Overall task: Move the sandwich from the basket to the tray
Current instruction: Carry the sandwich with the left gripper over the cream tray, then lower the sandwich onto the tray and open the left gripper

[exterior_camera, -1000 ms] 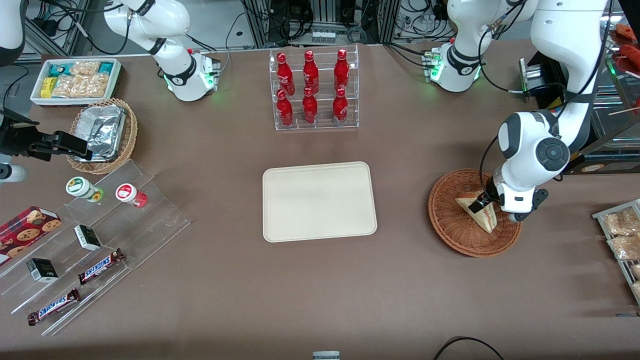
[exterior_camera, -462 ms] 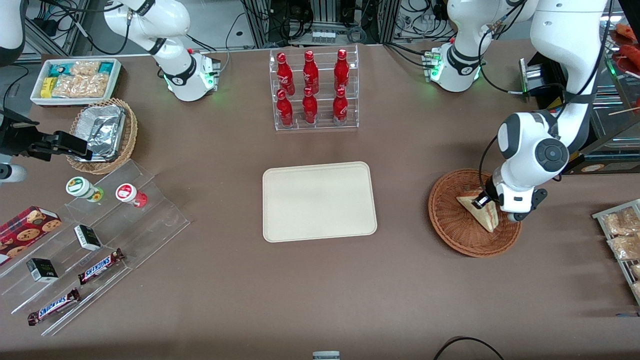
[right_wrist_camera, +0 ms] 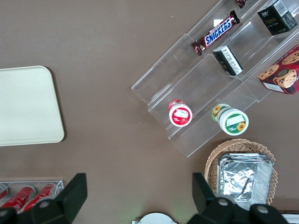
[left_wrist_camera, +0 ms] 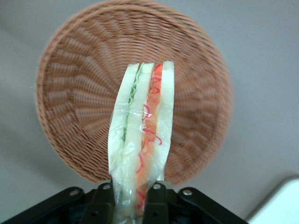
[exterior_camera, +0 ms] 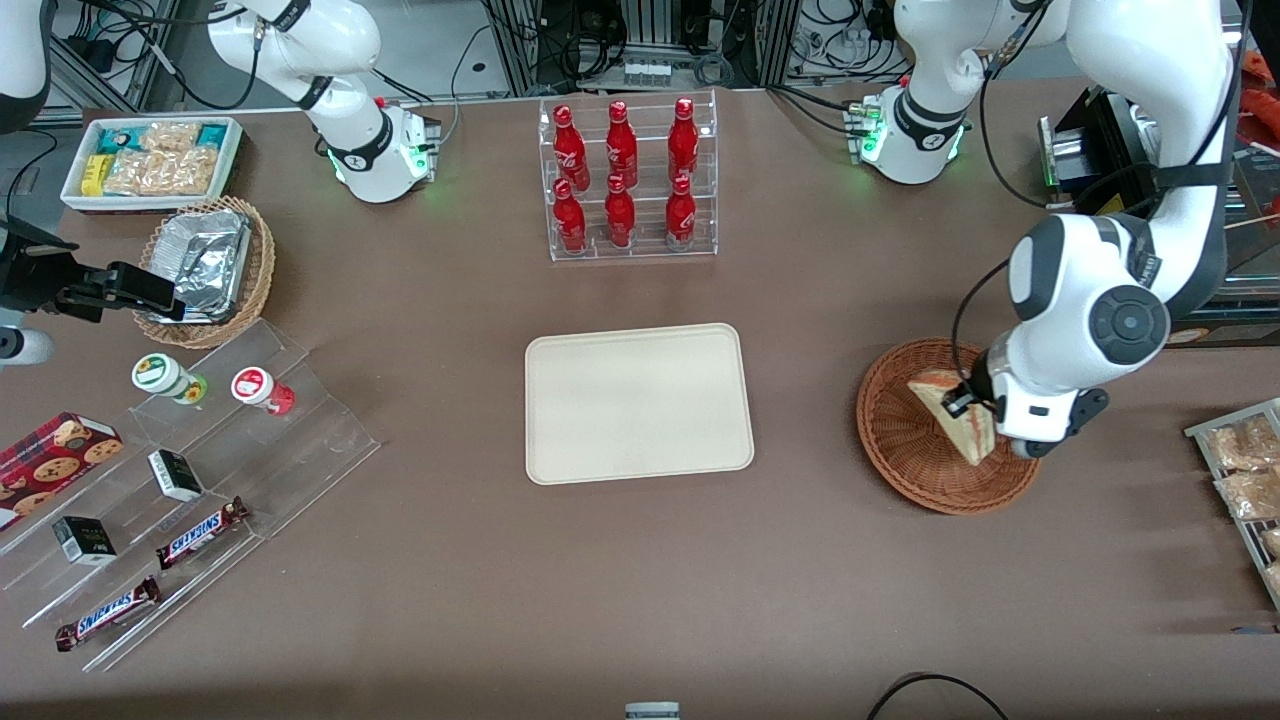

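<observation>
My left gripper [exterior_camera: 968,412] is shut on the sandwich [exterior_camera: 955,412], a wrapped triangular wedge with red and green filling, and holds it lifted above the reddish-brown wicker basket [exterior_camera: 905,450]. In the left wrist view the sandwich [left_wrist_camera: 142,130] stands on edge between the black fingers [left_wrist_camera: 102,200], with the basket [left_wrist_camera: 70,93] bare below it. The cream tray [exterior_camera: 638,402] lies flat at the table's middle, toward the parked arm's end from the basket, and holds nothing; its corner shows in the left wrist view [left_wrist_camera: 280,205].
A clear rack of red bottles [exterior_camera: 626,180] stands farther from the front camera than the tray. Bagged snacks [exterior_camera: 1240,470] lie at the working arm's end. Acrylic shelves with snack bars [exterior_camera: 190,450], a tan foil basket [exterior_camera: 210,270] and a white snack bin [exterior_camera: 150,160] sit at the parked arm's end.
The gripper has risen with the sandwich, lifting it off the basket floor; the wrist sits higher and the arm has shifted slightly.
</observation>
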Available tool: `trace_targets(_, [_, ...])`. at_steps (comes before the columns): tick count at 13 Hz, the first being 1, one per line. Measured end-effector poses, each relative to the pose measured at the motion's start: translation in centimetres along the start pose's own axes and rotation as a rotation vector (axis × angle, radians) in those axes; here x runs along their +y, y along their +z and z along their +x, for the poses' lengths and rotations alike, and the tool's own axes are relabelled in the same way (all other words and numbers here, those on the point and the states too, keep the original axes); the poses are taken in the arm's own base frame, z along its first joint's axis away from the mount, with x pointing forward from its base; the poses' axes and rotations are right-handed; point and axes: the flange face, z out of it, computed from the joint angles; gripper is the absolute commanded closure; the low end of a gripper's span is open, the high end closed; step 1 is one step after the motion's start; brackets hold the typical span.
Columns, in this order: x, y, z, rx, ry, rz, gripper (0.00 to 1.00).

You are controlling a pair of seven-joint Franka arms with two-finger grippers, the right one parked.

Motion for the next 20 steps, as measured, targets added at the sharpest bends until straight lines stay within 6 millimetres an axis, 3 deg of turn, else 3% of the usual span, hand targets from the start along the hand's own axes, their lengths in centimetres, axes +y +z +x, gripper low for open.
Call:
trace_targets(8, [16.9, 0.4, -14.2, 0.05, 0.333, -0.004, 1.0])
trace_targets(12, [24.2, 3.7, -20.2, 0.055, 0.455, 0.004, 1.0])
trace_targets(16, [29.4, 8.2, -25.3, 0.018, 0.51, 0.0, 1.0])
trace_targets(20, [31.8, 10.5, -28.3, -0.005, 0.497, -0.007, 1.0])
